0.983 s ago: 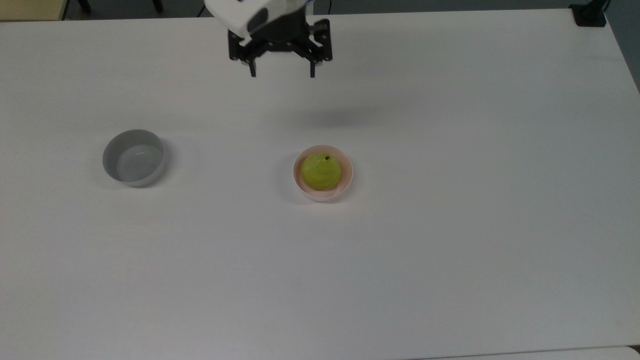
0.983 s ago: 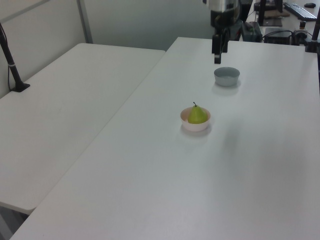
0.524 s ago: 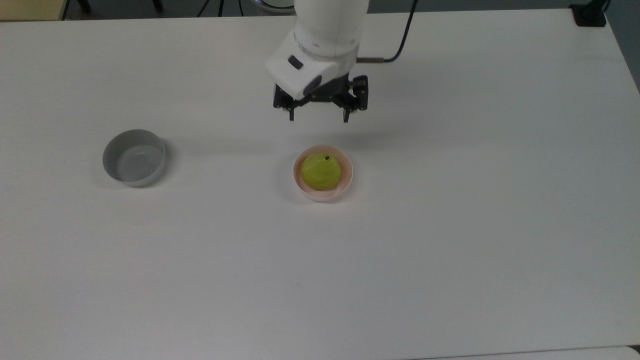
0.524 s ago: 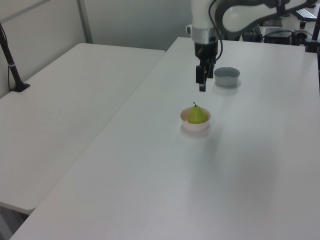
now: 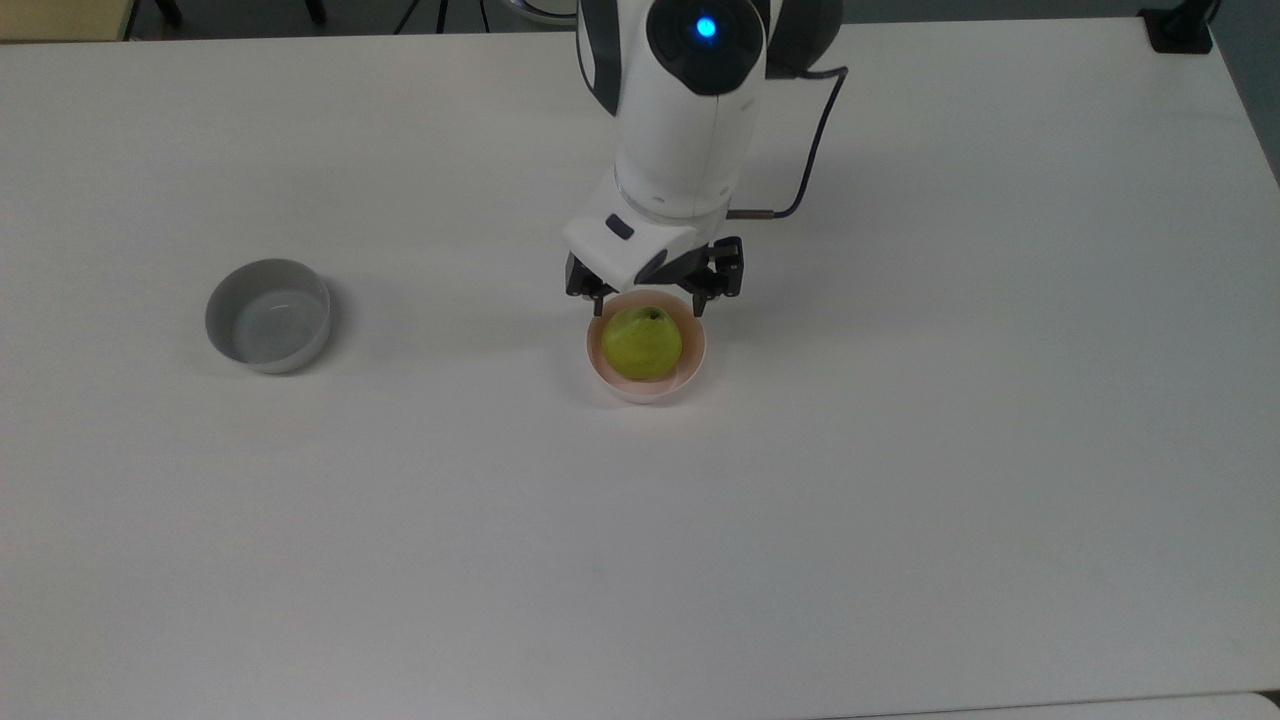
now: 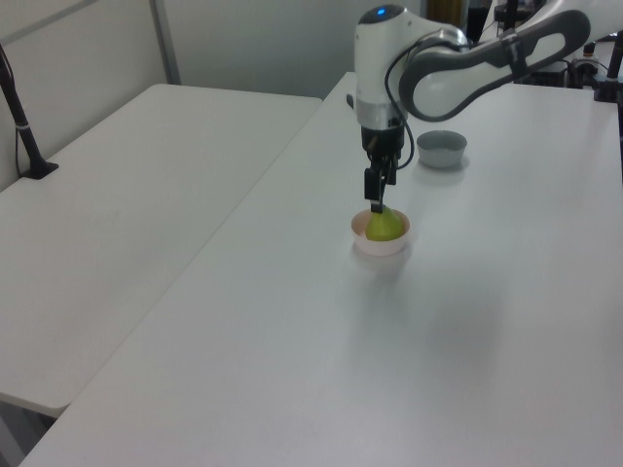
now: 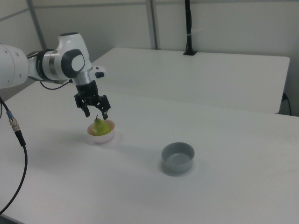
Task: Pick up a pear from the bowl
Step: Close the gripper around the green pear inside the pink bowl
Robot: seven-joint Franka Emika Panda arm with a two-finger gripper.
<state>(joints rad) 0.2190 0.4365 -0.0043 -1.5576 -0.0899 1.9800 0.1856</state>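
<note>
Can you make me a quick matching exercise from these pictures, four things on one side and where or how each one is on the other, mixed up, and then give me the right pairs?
Things:
1. pear
2. pink bowl
3. grey bowl
4. gripper

States:
A. stands empty, apart from the others, toward the top view's left
B. open, hanging just above the fruit
C. sits inside a bowl, stem end up
D. holds the fruit, near the middle of the table

Pairs: 1-C, 2-D, 3-A, 4-B
</note>
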